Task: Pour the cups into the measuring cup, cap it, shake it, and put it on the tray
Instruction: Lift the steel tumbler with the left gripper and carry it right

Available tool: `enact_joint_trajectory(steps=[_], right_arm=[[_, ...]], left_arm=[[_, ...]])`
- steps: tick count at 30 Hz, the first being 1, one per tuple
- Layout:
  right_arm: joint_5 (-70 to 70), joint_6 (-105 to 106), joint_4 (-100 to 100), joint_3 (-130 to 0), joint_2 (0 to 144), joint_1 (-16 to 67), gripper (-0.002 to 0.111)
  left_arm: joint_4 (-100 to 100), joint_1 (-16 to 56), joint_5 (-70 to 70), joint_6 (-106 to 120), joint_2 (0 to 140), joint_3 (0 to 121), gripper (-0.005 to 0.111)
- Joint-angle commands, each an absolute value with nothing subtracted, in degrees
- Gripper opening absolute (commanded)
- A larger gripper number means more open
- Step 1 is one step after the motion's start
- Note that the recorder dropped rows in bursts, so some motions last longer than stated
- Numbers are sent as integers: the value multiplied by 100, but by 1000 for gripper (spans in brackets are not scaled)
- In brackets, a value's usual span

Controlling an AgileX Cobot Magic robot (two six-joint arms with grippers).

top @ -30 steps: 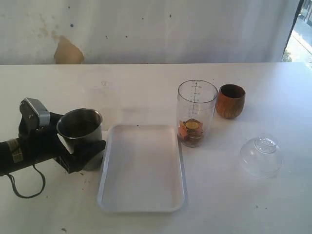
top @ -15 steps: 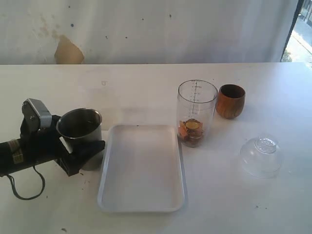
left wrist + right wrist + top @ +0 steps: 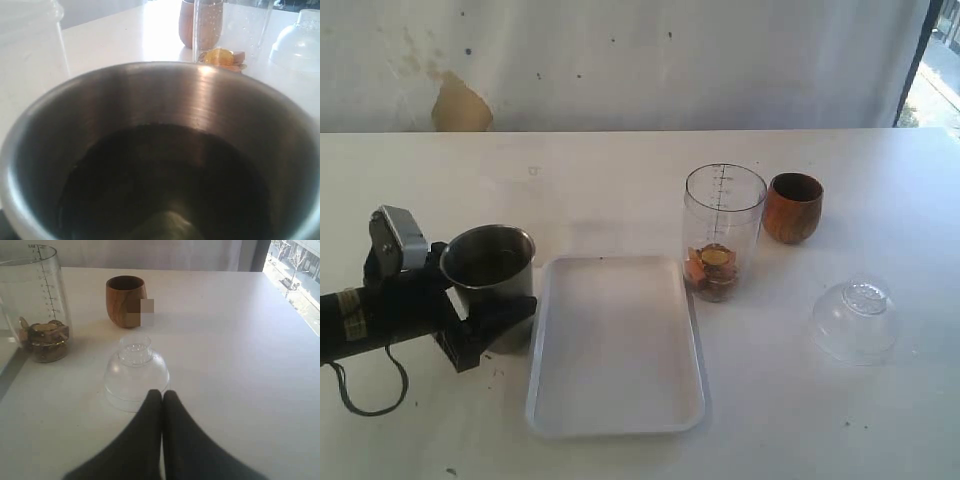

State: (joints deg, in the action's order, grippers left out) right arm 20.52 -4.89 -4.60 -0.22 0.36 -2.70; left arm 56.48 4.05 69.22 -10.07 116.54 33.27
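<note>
The steel tumbler (image 3: 488, 268) stands upright just left of the white tray (image 3: 616, 400), and my left gripper (image 3: 495, 298) is shut on its side. In the left wrist view the steel tumbler (image 3: 150, 110) fills the picture, its inside dark, and it hides the jaws. The measuring cup (image 3: 723, 215) stands right of the tray's far corner with orange and brown pieces at its bottom. The wooden cup (image 3: 793, 207) sits beside it. My right gripper (image 3: 162, 396) is shut on nothing, high over the table and well short of the clear dome lid (image 3: 136, 372); it does not show in the exterior view.
The dome lid (image 3: 855, 320) lies mouth down on the white table (image 3: 620, 190) at the right. A cable loops from the left arm (image 3: 365, 315) near the front left. The wall runs behind the table's far edge.
The left gripper and the steel tumbler have shifted slightly to the right, against the tray. The tray has slid a little to the right too.
</note>
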Motion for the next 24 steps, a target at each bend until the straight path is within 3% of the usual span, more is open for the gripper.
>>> enact_joint_trajectory(steps=[1, 15, 24], right_arm=[[2011, -491, -452, 0, 0, -303, 0], [2011, -491, -452, 0, 0, -303, 0], [2011, -491, -452, 0, 0, -303, 0]], left_arm=[[5330, 409, 6996, -966, 11332, 3344, 0], [5918, 492, 6996, -2730, 10438, 4106, 0], [6051, 1679, 5787, -3345, 10240, 5408, 0]])
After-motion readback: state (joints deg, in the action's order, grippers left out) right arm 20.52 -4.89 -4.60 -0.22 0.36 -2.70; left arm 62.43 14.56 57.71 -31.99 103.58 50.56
